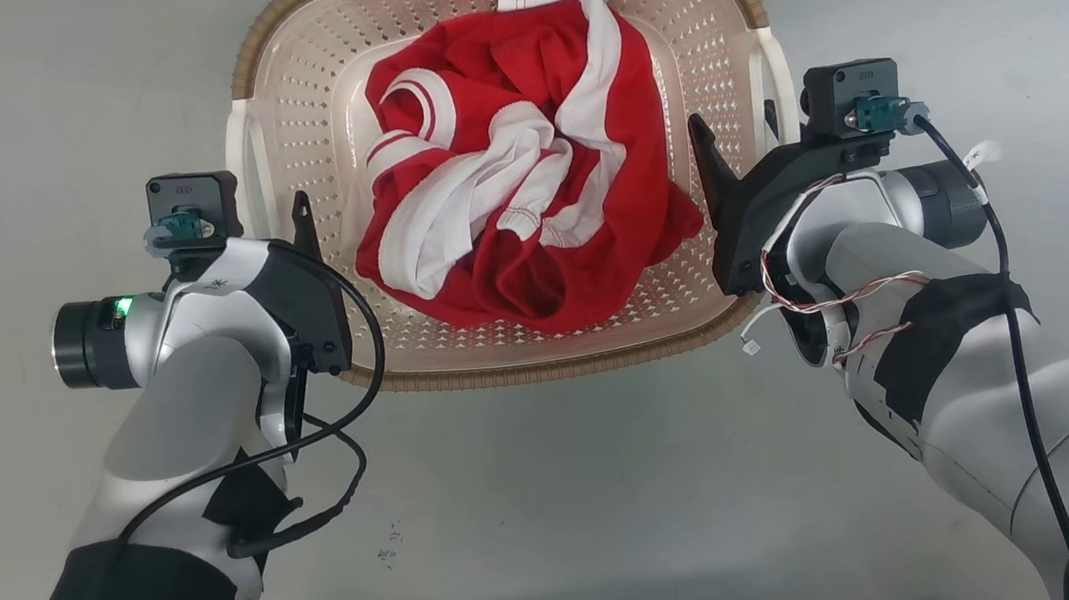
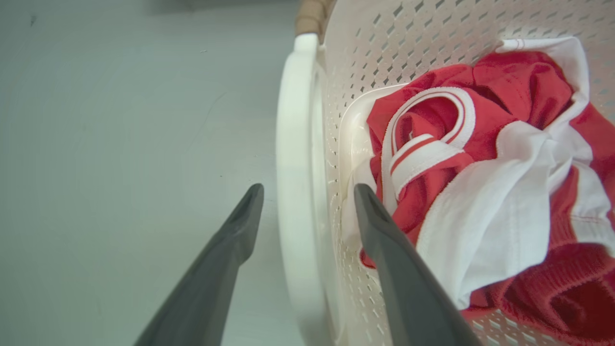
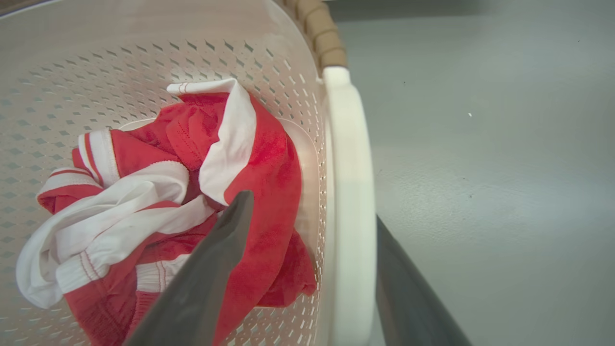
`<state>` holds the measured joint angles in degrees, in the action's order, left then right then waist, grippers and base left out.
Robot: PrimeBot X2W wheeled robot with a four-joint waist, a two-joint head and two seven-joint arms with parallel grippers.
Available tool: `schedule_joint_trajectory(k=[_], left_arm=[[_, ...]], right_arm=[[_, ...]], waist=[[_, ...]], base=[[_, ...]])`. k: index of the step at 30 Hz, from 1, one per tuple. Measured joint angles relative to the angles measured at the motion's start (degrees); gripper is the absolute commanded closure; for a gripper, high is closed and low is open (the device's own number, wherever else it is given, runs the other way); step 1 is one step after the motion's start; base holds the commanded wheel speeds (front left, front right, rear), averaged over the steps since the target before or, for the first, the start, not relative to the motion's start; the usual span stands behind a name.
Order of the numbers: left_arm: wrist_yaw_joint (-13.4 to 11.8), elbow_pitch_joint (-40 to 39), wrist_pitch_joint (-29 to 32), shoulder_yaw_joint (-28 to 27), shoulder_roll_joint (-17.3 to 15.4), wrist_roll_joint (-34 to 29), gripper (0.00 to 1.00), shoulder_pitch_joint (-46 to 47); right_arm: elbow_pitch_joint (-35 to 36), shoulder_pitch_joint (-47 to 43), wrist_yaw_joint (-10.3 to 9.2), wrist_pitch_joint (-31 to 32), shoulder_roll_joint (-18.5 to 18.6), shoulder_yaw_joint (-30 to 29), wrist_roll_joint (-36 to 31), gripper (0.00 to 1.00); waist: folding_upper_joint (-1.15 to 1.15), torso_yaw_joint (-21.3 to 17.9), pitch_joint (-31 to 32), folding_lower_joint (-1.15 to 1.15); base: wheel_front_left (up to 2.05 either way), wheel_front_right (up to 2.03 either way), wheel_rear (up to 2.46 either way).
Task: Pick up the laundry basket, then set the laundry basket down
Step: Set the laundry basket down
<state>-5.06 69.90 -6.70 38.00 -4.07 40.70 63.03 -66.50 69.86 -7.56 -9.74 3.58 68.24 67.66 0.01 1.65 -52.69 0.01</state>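
My left gripper stands wide open astride the white handle at the laundry basket's 9 o'clock, one finger outside, one inside. My right gripper, likewise spread, straddles the opposite handle at 3 o'clock. The basket lies at my 12 o'clock on grey floor, a crumpled red-and-white garment inside.
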Motion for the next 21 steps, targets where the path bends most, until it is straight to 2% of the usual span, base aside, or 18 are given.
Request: schedule_joint_trajectory(k=[21], left_arm=[[0.6, 0.7, -4.2, -0.5, 0.1, 0.1, 0.0, 0.0]], right_arm=[[-0.3, -0.1, 0.0, -2.3, 0.0, 0.2, 0.9, 0.0]], waist=[[0.0, -0.4, 6.0, -0.01]], base=[[0.0, 0.0, 0.0]])
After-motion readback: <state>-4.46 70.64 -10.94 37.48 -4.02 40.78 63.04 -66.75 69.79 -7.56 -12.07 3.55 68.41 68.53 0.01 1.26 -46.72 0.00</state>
